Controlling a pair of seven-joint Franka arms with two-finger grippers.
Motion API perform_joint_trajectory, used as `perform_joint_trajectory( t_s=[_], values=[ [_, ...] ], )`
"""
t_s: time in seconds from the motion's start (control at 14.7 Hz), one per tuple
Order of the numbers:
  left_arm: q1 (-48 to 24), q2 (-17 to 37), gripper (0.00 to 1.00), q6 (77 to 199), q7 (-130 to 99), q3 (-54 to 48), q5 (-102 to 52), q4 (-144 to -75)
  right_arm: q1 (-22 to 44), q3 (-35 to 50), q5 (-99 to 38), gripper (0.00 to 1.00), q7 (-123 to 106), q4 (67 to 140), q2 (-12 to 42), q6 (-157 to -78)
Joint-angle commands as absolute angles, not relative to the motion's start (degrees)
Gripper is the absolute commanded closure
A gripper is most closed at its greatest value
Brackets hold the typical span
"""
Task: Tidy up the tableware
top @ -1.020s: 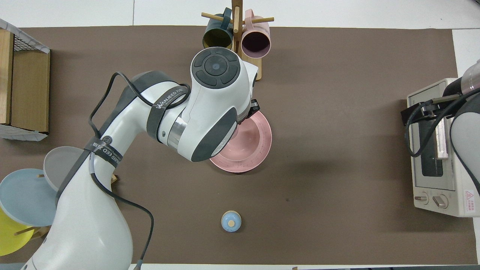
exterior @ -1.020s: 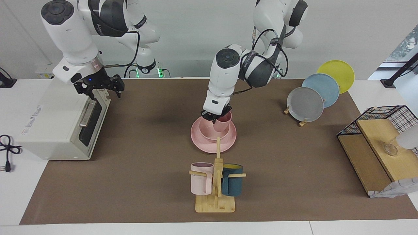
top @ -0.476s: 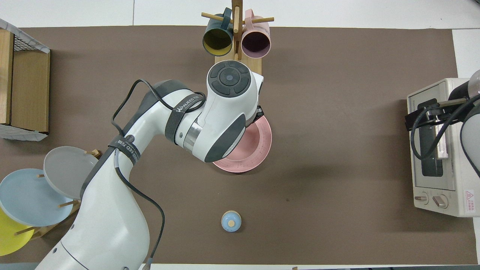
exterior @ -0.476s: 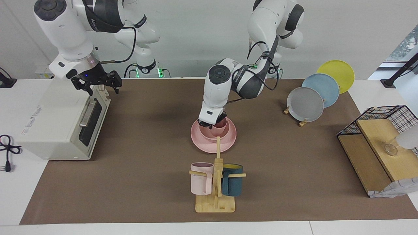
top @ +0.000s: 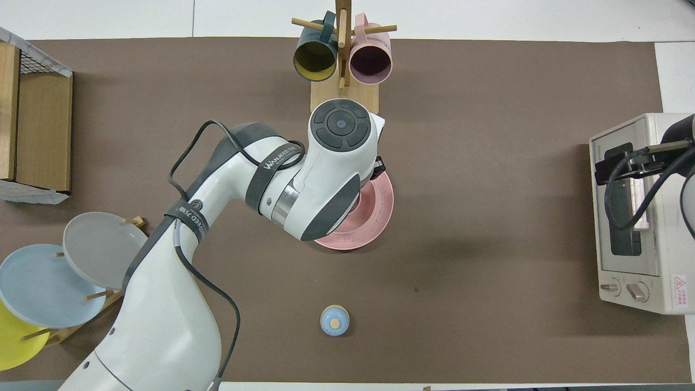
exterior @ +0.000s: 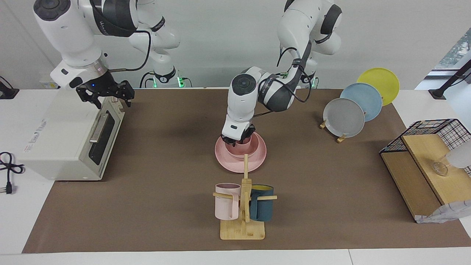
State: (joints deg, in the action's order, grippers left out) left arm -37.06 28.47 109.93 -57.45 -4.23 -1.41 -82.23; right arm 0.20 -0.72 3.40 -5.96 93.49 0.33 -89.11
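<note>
Resting at mid-surface: pink plate (exterior: 257,160), carrying the bowl (exterior: 239,151). Cup (exterior: 245,140) stood inside the bowl, the left tool (exterior: 237,139) closed on its rim. Mug rack (exterior: 243,206) stood farther from the robots than the plate. Right tool (exterior: 110,96), fingers spread and empty, hung over the toaster oven (exterior: 66,140), toward the right arm's end from the plate.

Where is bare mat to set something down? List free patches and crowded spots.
Free: mat between toaster oven and pink plate; between mug rack and wooden shelf. Crowded: centre, where left gripper hangs over bowl on the plate, mug rack close by. Right gripper waits over the oven.
</note>
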Motion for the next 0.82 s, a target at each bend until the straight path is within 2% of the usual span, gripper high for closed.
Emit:
perform_joint_trajectory(
  t_s=[0.0,0.34,0.54,0.75],
  values=[
    [-32.8,20.3,0.00,103.5,-52.8,-3.5,-0.9,-83.3,-1.6,-0.1,2.2,0.00,-7.1,94.2,-0.5,-88.9],
    [-19.0,8.3,0.00,91.2,-36.5,-3.4,-1.2,-82.4,-2.0,0.3,2.1,0.00,-6.6,91.4,0.2,-88.2],
    [-11.3,3.5,0.00,85.8,-21.9,-3.3,-1.2,-83.2,-2.7,-0.1,-0.8,0.00,-6.6,90.7,0.2,-86.7],
    [-6.0,-1.1,0.00,86.1,-12.2,-3.3,-1.2,-90.6,-2.5,-0.2,-0.6,0.00,-6.5,90.4,0.6,-87.7]
  ],
)
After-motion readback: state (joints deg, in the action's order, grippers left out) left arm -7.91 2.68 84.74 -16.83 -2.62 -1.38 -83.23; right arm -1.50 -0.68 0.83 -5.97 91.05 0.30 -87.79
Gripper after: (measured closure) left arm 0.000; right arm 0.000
